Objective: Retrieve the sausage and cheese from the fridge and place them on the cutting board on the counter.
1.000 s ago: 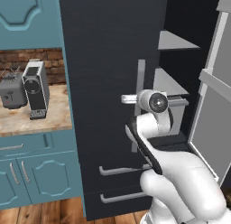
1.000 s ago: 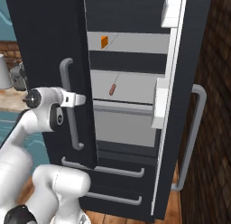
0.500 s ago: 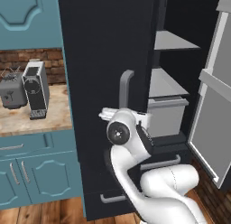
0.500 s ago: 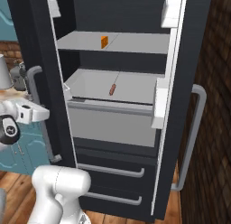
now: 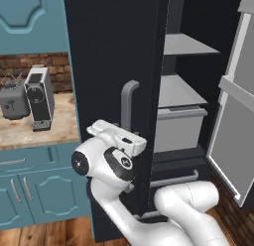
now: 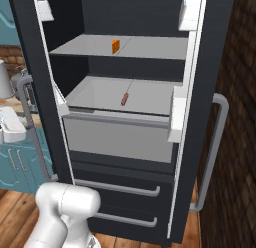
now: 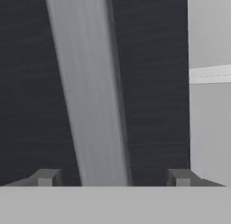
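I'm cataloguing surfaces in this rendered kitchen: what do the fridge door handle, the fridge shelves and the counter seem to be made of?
The handle looks like brushed metal: plain grey bar with a soft lengthwise sheen, though painted plastic is possible. The fridge shelves look like matte pale grey plastic or coated metal: flat, even, no gloss. The counter looks like polished stone: beige with marbled mottling.

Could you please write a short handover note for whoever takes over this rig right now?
Gripper: open, fingertips standing clear on either side of the grey bar handle of the fridge's left door, not clamping it.
Fridge: both doors open.
Cheese: on the upper shelf, towards the front.
Sausage: on the shelf below, near the middle.
Done: fridge opened.
Left: draw the hand off the handle, reach in, take the sausage and cheese one at a time, carry them to the cutting board on the counter.
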